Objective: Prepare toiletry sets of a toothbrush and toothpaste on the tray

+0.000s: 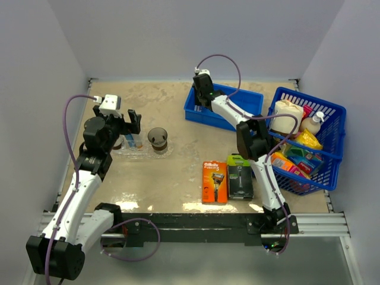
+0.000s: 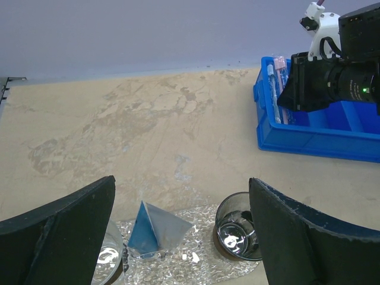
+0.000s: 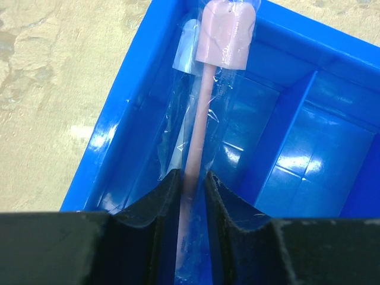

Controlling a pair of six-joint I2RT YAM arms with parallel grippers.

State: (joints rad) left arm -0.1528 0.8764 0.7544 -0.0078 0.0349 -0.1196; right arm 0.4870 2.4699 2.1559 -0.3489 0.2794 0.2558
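Toothbrush (image 3: pixel 199 119) sits between closing fingers of right hand (image 3: pixel 192 178)

White-and-black jointed arms (image 1: pixel 74 193) with looping purple cables (image 1: pixel 221 56) and matte black fingers (image 2: pixel 59 237).

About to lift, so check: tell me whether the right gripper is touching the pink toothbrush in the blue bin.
Touching. In the right wrist view the left finger of the right gripper touches the toothbrush handle, with a gap visible at the right finger.
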